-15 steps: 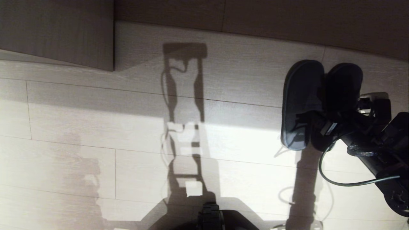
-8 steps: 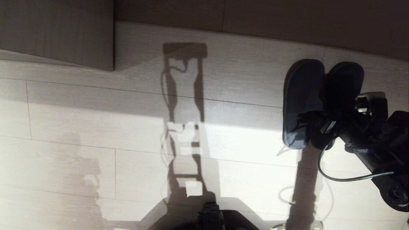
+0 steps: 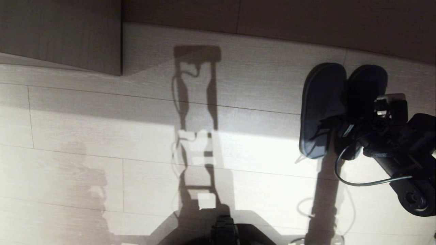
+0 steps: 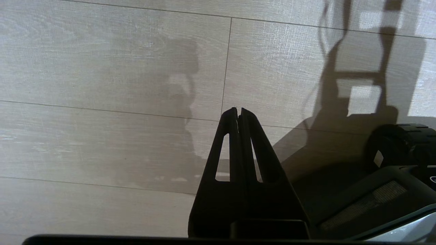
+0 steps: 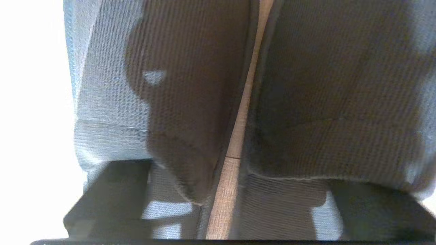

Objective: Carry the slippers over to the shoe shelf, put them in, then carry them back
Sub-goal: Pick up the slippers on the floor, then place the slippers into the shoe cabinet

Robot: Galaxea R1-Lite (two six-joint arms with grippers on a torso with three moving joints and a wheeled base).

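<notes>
**Right pincer straddling the slipper pair on the floor**

Nearest us, the robot's dark base (image 3: 235, 233) sits at the lower edge of the head view, and the left pincer (image 4: 238, 112) hangs parked above the pale plank floor (image 3: 102, 136), its jaws pressed together with nothing between them.

Further out on our right, the right pincer (image 3: 344, 131) reaches down onto the slippers (image 3: 323, 102). We count two, lying side by side and nearly touching on the floor, toes away from us. In the right wrist view one finger (image 5: 112, 190) shows at the outer side of one strap and its mate at the outer side of the other, jaws spread wide across both. We cannot tell whether they are pressing on the straps.

We judge this the pick-up or set-down of the pair; which leg of the errand it is, we cannot say. If gathering, the next move calls for squeezing both straps together evenly before lifting, so neither slipper drops.

Farthest off, one dark wood-grain panel (image 3: 61, 34) stands at upper left.
</notes>
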